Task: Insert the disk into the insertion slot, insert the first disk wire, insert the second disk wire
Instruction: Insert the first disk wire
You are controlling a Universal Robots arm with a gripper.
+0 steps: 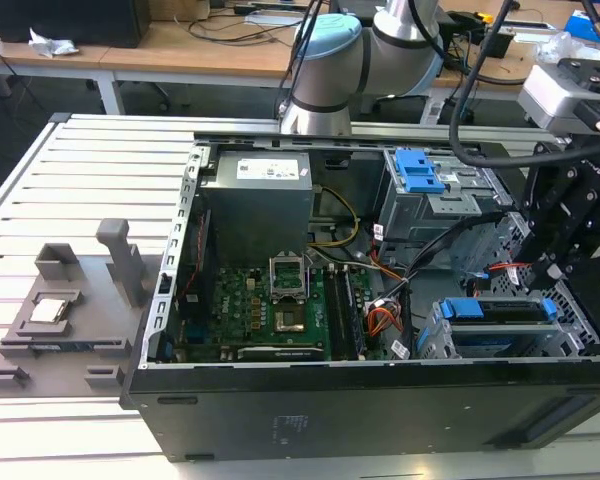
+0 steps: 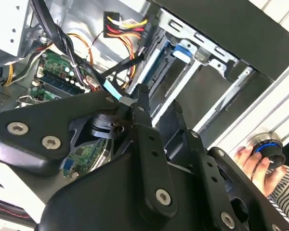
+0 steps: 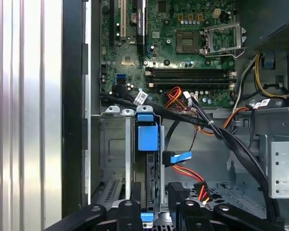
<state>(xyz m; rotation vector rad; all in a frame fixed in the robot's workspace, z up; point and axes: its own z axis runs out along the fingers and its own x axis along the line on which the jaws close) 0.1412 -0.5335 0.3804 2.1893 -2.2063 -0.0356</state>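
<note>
1. Black gripper (image 3: 154,204) came nearest you, at the insertion slot's (image 3: 113,144) open end, fingers spread apart and holding nothing.
2. Inside that slot you had the disk (image 3: 148,137) seated, blue caddy showing.
3. Just beside the slot hung a blue-tipped wire (image 3: 178,157).
4. Beyond the slot lay the motherboard (image 3: 183,57).

The Universal Robots arm (image 1: 325,70) rises at the far side of the exterior view. Its silver links and pale blue joint caps bend over toward the exterior view's right. There the black wrist end (image 1: 580,200) hangs low and points downward. In both wrist views the tool (image 2: 160,103) (image 3: 156,204) reaches forward from its black, bolted linkage. Its two slim black fingers (image 2: 147,139) (image 3: 187,211) stand side by side and roughly parallel, apart from each other with a plain gap between them.
</note>
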